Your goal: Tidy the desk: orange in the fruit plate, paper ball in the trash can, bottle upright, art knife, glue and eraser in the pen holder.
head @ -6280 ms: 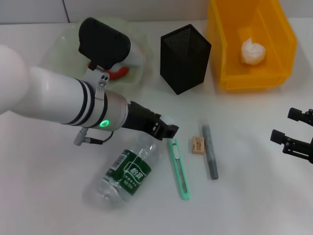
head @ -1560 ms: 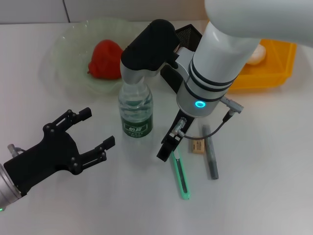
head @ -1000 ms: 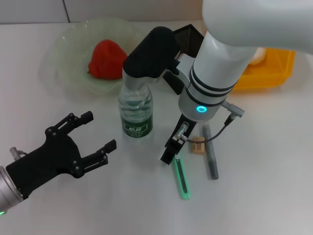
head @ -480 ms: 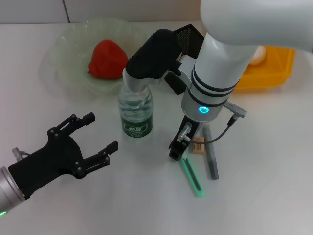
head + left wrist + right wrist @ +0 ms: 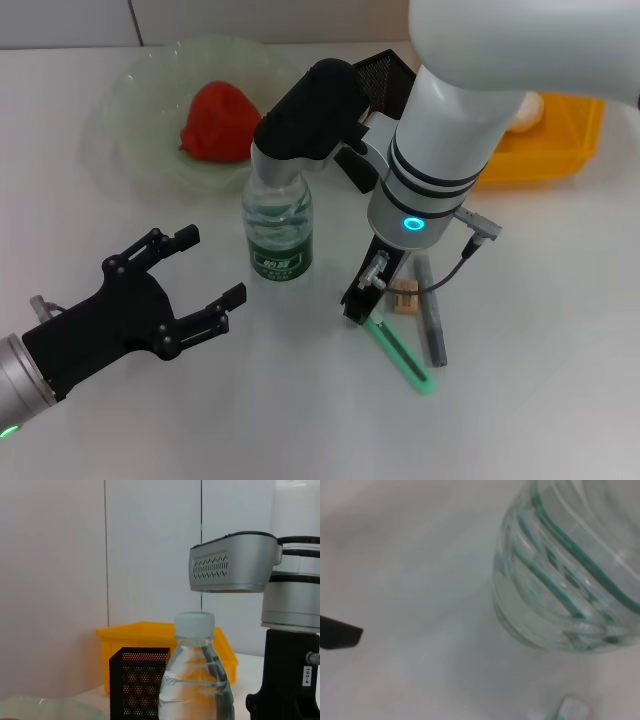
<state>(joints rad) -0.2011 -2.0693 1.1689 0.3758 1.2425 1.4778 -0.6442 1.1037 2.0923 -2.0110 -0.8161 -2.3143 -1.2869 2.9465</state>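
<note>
The clear bottle (image 5: 277, 230) with a green label stands upright mid-table; it also shows in the left wrist view (image 5: 196, 680) and the right wrist view (image 5: 570, 575). My right gripper (image 5: 358, 298) is low on the table just right of the bottle, at the far end of the green art knife (image 5: 400, 352), which lies slanted. The eraser (image 5: 405, 298) and the grey glue stick (image 5: 430, 315) lie beside it. My left gripper (image 5: 212, 266) is open and empty, front left of the bottle. The orange (image 5: 214, 122) lies in the plate (image 5: 130, 120). The paper ball (image 5: 528, 108) is in the yellow bin (image 5: 545, 150).
The black mesh pen holder (image 5: 385, 72) stands behind the right arm, mostly hidden; it shows in the left wrist view (image 5: 140, 680). The right arm's black housing (image 5: 310, 105) hangs over the bottle's top.
The bottle, lying down at first, now stands upright. The art knife has swung, its near end moving right. My right gripper came down and across to the knife's end. My left gripper crept right.
</note>
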